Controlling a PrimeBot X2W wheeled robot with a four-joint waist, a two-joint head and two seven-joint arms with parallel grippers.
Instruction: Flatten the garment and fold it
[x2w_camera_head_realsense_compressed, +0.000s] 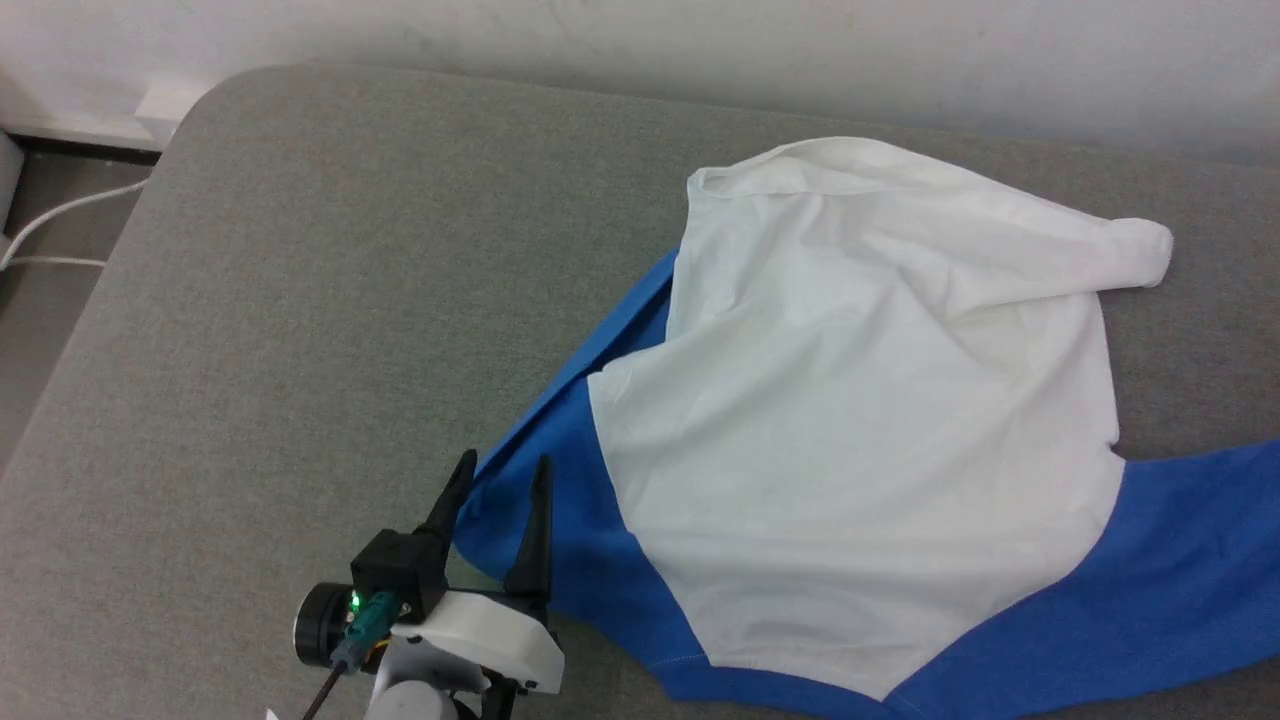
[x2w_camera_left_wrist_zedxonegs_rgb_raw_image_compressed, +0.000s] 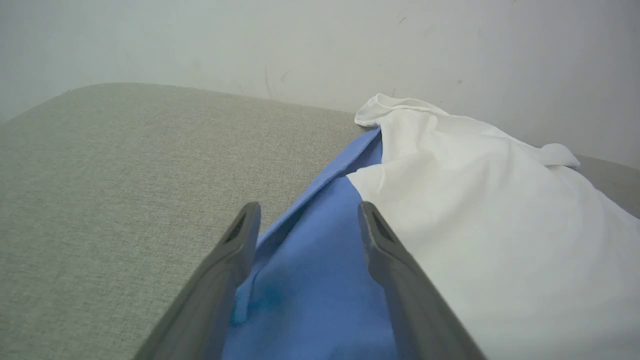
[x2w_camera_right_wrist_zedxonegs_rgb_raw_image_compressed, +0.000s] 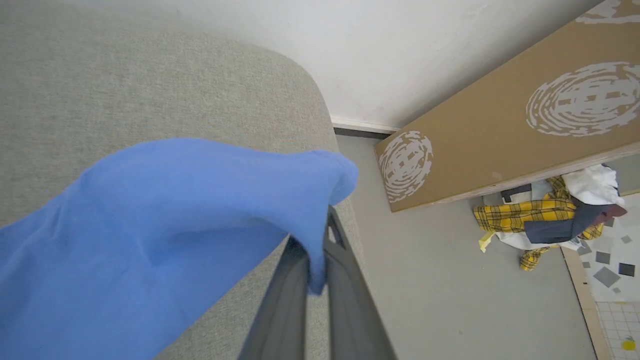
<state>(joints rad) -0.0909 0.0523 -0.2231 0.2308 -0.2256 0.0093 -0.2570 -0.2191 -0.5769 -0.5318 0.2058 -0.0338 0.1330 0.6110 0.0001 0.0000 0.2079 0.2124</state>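
Right wrist view: right gripper pinched tight on a blue sleeve tip of the garment, held up above the grey cushion edge; beyond, a cardboard panel and yellow plaid cloth on the floor. Head and left wrist views: left gripper spread wide over the other blue sleeve, rumpled white body lying on the cushion behind

The head camera looked steeply down on the grey woven-fabric surface. The left wrist camera sat low and close over it, facing the plain white wall; the right one sat higher, looking down past its edge to the floor. All three shared the soft white-and-blue T-shirt.
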